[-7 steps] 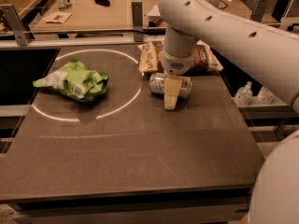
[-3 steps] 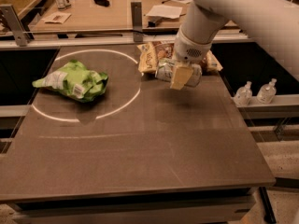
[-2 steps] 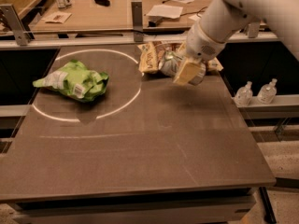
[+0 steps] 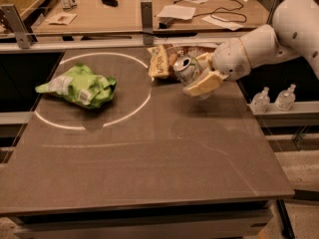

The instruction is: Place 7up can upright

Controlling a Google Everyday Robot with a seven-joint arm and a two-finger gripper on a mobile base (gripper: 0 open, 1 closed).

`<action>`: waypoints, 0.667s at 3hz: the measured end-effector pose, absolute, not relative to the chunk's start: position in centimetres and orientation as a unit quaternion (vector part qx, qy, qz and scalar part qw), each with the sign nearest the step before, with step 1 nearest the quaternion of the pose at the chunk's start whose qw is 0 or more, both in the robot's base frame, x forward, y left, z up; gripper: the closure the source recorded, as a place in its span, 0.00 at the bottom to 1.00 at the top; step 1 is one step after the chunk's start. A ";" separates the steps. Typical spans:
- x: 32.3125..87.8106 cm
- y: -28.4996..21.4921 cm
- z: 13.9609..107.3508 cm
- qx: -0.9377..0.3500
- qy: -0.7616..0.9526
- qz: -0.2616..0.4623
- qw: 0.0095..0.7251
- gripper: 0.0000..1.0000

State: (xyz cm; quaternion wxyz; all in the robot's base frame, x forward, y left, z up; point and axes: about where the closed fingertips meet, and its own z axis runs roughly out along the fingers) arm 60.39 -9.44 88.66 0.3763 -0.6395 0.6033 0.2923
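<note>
The 7up can (image 4: 185,67) is clamped between the 2 fingers of the gripper (image 4: 198,73), held in the air just beside the chip bag (image 4: 160,61), tilted, probably for turning upright before release.

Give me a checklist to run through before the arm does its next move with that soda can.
1. Grip: ok. The gripper is shut on the 7up can.
2. Can upright: not ok. It is tilted, its silver top facing the camera.
3. Can resting on the table: not ok. It is held above it.
4. Landing spot: ok. There is bare tabletop just in front of the gripper.
5. Gap to the brown and yellow chip bag: cannot tell. The two overlap in this view.
6. Green snack bag: ok. It lies well away.
</note>
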 end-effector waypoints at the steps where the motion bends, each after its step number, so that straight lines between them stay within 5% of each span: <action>1: 59.3 -8.6 90.1 -0.603 0.543 0.384 0.441 1.00; 2: 58.6 -8.4 91.5 -0.573 0.503 0.433 0.480 1.00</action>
